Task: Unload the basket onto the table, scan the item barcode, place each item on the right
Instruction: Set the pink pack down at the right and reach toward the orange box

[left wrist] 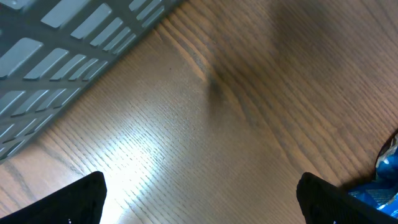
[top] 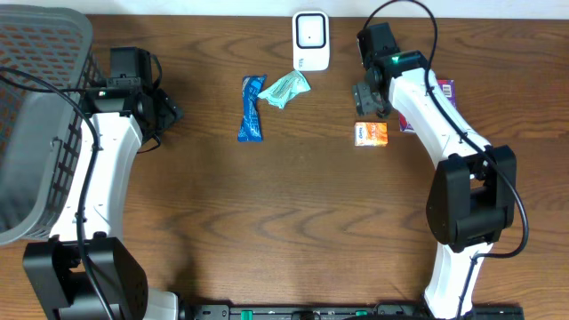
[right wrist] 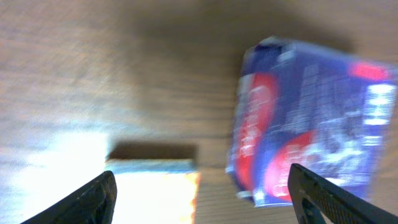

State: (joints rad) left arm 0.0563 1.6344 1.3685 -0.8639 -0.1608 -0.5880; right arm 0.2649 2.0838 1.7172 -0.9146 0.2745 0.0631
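From above, the wooden table [top: 293,222] carries a white barcode scanner [top: 311,40] at its far edge, standing near the middle. Just in front of it, on the left arm's side, lies a crumpled teal packet [top: 286,89], and touching that packet's edge is a long blue wrapper [top: 251,108] stretched out toward the near side. On the right arm's side a small orange box [top: 371,133] lies flat on the wood, with a purple-and-red carton [right wrist: 311,118] just beside it, mostly hidden under the arm in the overhead view. The right gripper [right wrist: 199,193] hangs over these two with its fingers spread wide and nothing between them; its wrist camera, which is blurred, shows the orange box below the gap and the purple carton off to one side, both resting on the table. The left gripper [left wrist: 199,199] is parked well apart from the items, close to the grey mesh basket [top: 36,116] at the table's left end, its fingers also wide apart over bare wood, with only a corner of the blue wrapper showing at the edge of its view.
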